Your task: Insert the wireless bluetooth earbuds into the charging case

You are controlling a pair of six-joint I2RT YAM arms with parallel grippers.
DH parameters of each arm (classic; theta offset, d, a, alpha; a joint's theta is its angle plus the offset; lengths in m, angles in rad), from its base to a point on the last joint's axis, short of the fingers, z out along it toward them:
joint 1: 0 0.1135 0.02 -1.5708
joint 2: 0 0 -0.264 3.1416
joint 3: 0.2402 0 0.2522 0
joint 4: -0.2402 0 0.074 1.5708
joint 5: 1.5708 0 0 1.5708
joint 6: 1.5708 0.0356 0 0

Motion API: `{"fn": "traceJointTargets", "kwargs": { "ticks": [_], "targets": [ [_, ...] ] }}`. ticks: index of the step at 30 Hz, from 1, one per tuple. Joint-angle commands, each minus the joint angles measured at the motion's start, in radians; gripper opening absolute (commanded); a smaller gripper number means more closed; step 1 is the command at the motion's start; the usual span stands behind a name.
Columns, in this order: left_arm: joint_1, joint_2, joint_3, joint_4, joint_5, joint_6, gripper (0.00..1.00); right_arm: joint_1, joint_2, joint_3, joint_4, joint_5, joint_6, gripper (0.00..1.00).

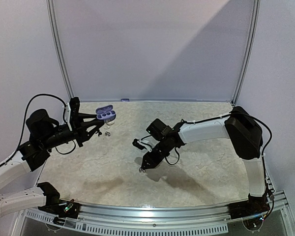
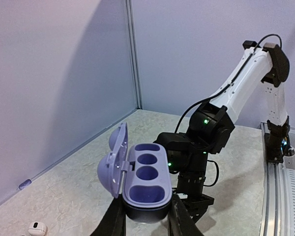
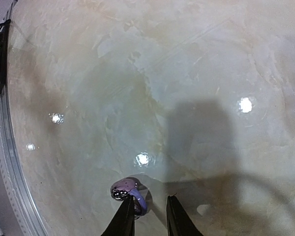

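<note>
- Pale marbled table (image 1: 201, 157), closed in by plain lavender walls (image 1: 152, 49); glare spots on the surface.
- Left gripper (image 2: 146, 220): fingers pressed against the base of the purple charging case (image 2: 145, 183), one on each side. The case is held in the air over the table's far left corner.
- Case lid hinged open to the side; four wells face up, all vacant.
- Right gripper (image 3: 147, 219): over the middle of the table, pointing down, fingers drawn close.
- Earbud (image 3: 127, 189), glossy dark purple with a lilac stem, sits at the fingertips. It is not pinched yet.
- Earbud and case are well apart.
- Small white item (image 2: 37, 228) lies on the table below the case; too small to identify.
</note>
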Motion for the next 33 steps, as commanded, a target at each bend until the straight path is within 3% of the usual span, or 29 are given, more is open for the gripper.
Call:
{"fn": "traceJointTargets", "kwargs": {
  "ticks": [1,12,33],
  "targets": [
    [0.014,0.0,-0.012,-0.017,0.004,0.022,0.0,0.014,0.033,0.019,-0.021,-0.043,-0.035,0.24],
    [0.014,0.001,-0.011,-0.029,0.003,0.041,0.0,0.017,0.059,0.025,-0.015,-0.101,-0.052,0.2],
    [0.014,-0.011,-0.02,-0.042,0.0,0.059,0.0,0.034,-0.009,-0.037,0.055,-0.075,0.007,0.0]
  ]
}}
